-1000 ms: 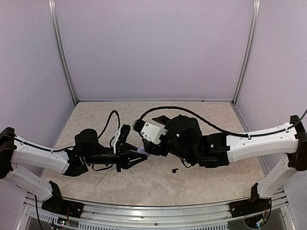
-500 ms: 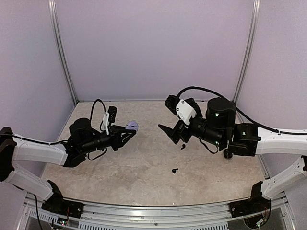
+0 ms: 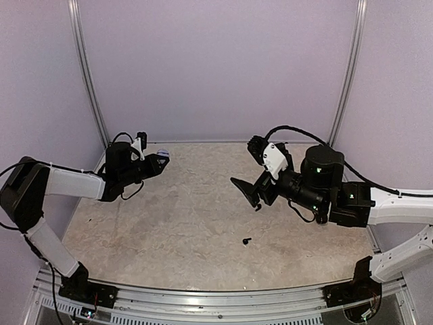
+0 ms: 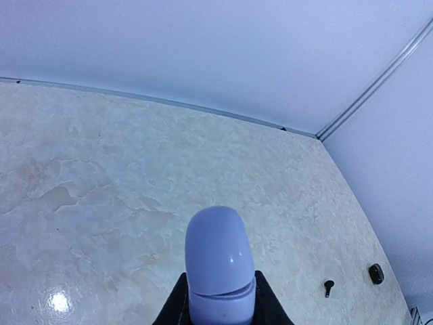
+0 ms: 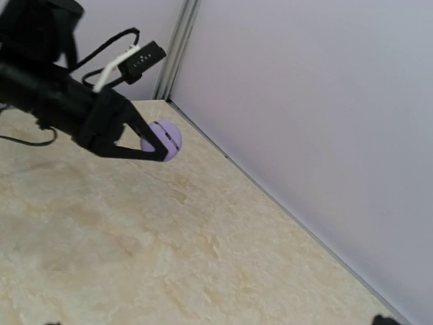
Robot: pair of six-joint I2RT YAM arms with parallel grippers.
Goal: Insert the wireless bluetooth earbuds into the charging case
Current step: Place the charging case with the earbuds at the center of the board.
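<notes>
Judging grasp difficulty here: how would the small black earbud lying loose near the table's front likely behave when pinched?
The black earbud looks tiny beside the right gripper, so it is probably very light and apt to skitter if nudged. Its apparently stemmed shape may pivot between fingers.

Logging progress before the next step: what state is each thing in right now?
Case: lid shut, clamped between the left fingers.
Left gripper: shut on the case.
Right gripper: open, holding nothing.
Near black earbud: loose on the table, outside the case.
Far black earbud: loose on the table beside the right gripper.
</notes>
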